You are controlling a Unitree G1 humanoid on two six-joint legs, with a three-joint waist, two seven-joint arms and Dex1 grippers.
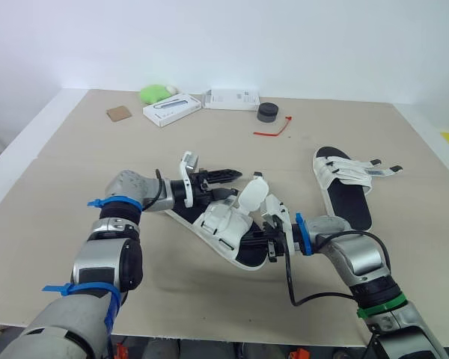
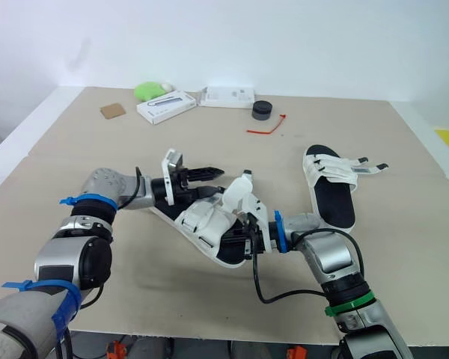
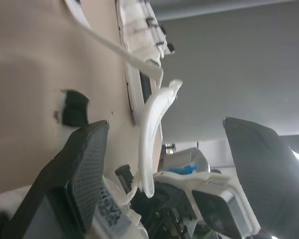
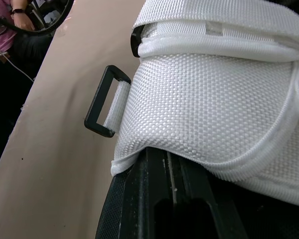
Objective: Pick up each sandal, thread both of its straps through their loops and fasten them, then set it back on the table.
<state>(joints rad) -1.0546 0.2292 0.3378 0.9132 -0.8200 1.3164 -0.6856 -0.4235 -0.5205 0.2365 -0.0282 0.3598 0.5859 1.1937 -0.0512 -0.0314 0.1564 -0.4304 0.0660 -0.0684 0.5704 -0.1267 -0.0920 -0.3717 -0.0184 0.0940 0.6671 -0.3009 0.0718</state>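
Nearest, the right gripper [image 1: 269,242] pressed the sandal's [image 1: 223,228] end well back from the tabletop's [image 1: 75,164] front edge; whether it clamped, I could not tell. That sandal's long axis ran diagonally to the open left gripper [image 1: 236,184], its loose strap [image 1: 253,196] standing just beyond that claw. Bare tabletop lay around.

We get bright, even light over the table [image 1: 75,164]; soft shadow under the sandal [image 1: 224,218] beside the right gripper [image 1: 266,243]; left wrist backdrop dim.
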